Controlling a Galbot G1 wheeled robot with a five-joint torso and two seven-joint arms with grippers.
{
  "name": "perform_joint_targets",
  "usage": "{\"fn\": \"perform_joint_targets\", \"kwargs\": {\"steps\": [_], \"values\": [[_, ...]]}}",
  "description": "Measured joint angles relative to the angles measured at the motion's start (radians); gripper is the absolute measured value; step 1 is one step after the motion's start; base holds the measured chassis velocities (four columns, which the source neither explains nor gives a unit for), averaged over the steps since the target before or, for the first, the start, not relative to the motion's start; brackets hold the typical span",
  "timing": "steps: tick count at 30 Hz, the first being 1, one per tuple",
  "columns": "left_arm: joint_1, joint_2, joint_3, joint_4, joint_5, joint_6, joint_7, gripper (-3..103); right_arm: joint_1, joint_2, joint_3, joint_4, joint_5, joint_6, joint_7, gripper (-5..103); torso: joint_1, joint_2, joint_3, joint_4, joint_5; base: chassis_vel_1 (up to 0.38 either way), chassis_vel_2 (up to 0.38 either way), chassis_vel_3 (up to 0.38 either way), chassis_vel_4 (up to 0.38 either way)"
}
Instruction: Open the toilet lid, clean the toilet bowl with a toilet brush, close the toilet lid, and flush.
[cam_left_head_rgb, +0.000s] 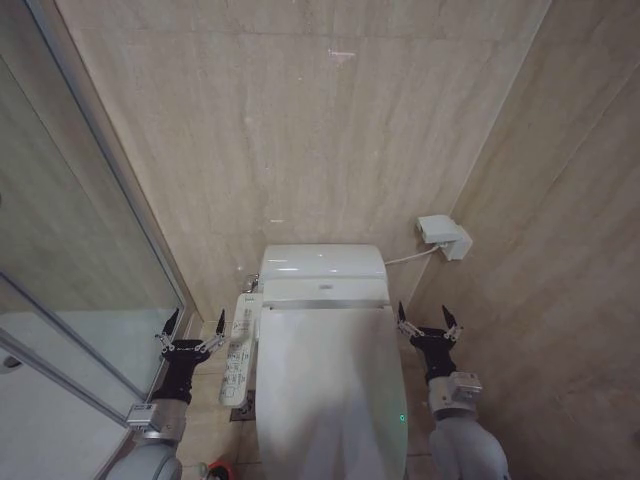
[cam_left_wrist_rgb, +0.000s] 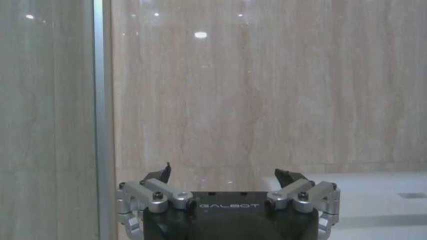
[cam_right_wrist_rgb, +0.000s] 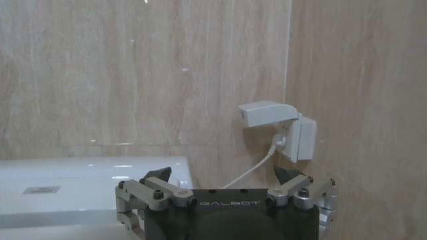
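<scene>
The toilet lid (cam_left_head_rgb: 325, 385) is a glossy white oval lying shut over the toilet bowl, whose inside is hidden. A white button panel (cam_left_head_rgb: 238, 355) runs along the bowl's left side. My left gripper (cam_left_head_rgb: 191, 327) hovers open to the left of that panel, fingers pointing at the back wall; it appears again as the left gripper (cam_left_wrist_rgb: 223, 172). On the other side of the lid my right gripper (cam_left_head_rgb: 429, 319) is open too, shown again as the right gripper (cam_right_wrist_rgb: 223, 172). Something small and red (cam_left_head_rgb: 218, 468), perhaps the toilet brush holder, peeks in at the bottom edge.
The white tank unit (cam_left_head_rgb: 322, 274) stands against the beige tiled back wall. A white socket box (cam_left_head_rgb: 444, 236) with a cable is fixed to the right wall. A glass shower partition with a metal frame (cam_left_head_rgb: 120, 215) closes off the left side.
</scene>
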Motion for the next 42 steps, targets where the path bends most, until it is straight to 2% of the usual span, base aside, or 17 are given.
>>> {"fn": "perform_joint_targets", "kwargs": {"steps": [12,27,29,32,33,37,42], "values": [[0.0,0.0,0.0,0.0,-0.001,0.0,0.0,100,0.0,0.0,0.0,0.0,0.0,0.0,0.0,100,-0.001,0.0,0.0,-0.0001,0.0002,0.197,-0.196,-0.185,0.187],[0.0,0.0,0.0,0.0,-0.001,0.001,0.0,100,-0.001,0.0,0.0,0.0,0.0,0.0,0.0,100,-0.001,0.001,-0.001,-0.0002,0.0005,0.334,-0.338,-0.33,0.321],[0.0,0.0,0.0,0.0,-0.001,0.001,0.0,100,0.0,0.0,0.0,0.0,0.0,0.0,0.0,100,0.0,0.0,0.0,0.0,-0.0004,0.379,-0.382,-0.361,0.373],[0.0,0.0,0.0,0.0,-0.001,0.001,0.0,100,-0.001,0.0,0.0,0.0,0.0,0.0,0.0,100,-0.001,0.0,-0.001,-0.0003,0.0006,0.344,-0.342,-0.367,0.326],[0.0,0.0,0.0,0.0,-0.001,0.001,0.0,100,-0.001,0.0,0.0,0.0,0.0,0.0,0.0,100,-0.001,0.001,-0.001,0.0001,-0.0002,0.228,-0.28,-0.279,0.305],[0.0,0.0,0.0,0.0,-0.001,0.001,0.0,100,-0.001,0.0,0.0,0.0,0.0,0.0,0.0,100,-0.001,0.001,-0.001,-0.0004,0.0004,0.192,-0.13,-0.206,0.169],[0.0,0.0,0.0,0.0,-0.001,0.001,0.0,100,0.0,0.0,0.0,0.0,0.0,0.0,0.0,100,0.0,0.0,0.0,0.0002,0.0001,-0.006,0.003,0.01,-0.006]]}}
